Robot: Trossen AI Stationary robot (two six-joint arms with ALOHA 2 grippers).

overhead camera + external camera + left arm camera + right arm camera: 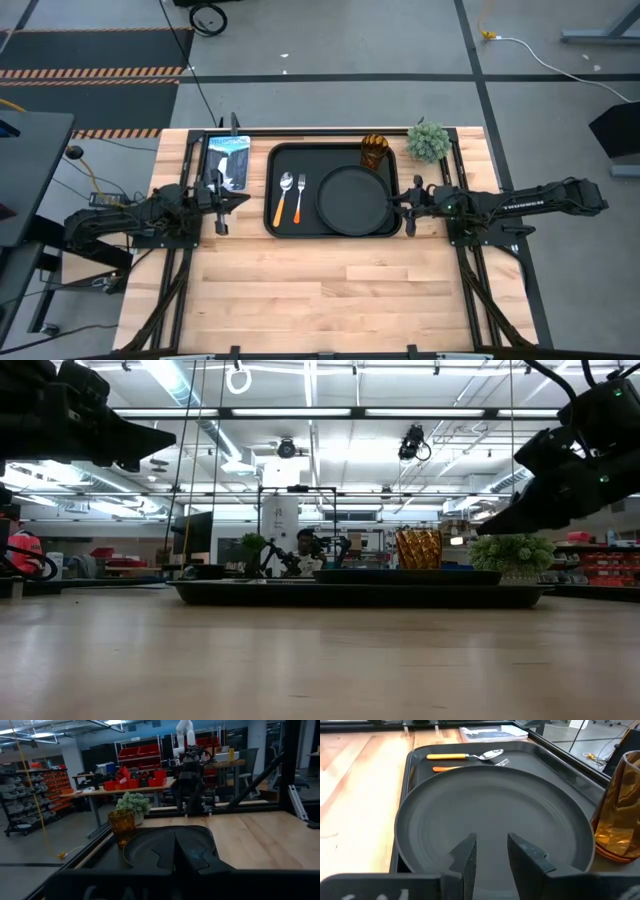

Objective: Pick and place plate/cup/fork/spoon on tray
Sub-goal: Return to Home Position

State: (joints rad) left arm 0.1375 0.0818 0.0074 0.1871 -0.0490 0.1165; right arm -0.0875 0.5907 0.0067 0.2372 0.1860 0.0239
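Black and rectangular, the tray sits toward the far side of my wooden table, midway between the two arms. I see all four pieces already lying on it. The plate fills the tray's right half. The cup stands upright in the far right corner of the tray, just beyond the plate's rim. In the left part of the tray the spoon and the fork lie side by side, the spoon on the left, both with handles pointing toward the near edge.

My right gripper hangs at the tray's right edge, raised off the surface in the low view; through its own wrist camera I see the two fingers parted with a narrow gap, holding nothing, the plate spread out beyond them. My left gripper hovers just left of the tray, also lifted clear of the table; its fingers are closed.

A small green potted plant stands off the tray near the table's far right corner, and a booklet lies flat at the far left.
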